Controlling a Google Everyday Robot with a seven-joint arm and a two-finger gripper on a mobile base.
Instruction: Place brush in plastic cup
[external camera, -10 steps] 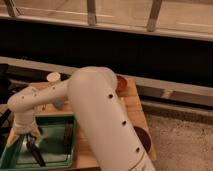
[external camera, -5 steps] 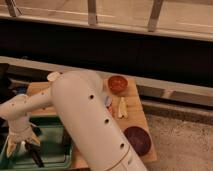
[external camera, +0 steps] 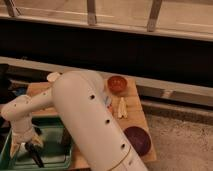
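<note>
The gripper (external camera: 27,148) hangs low over the green tray (external camera: 52,150) at near left, with the dark brush (external camera: 35,156) just beneath it (clamped or loose, I cannot tell). The white plastic cup (external camera: 53,76) stands farther back, well apart.

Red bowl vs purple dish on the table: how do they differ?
The red bowl is orange-red and looks smaller; the purple dish is maroon and wider. The red bowl sits near the table far edge, the purple dish near its front right corner. Both are round and apart from the gripper, which hangs over the green tray.
</note>
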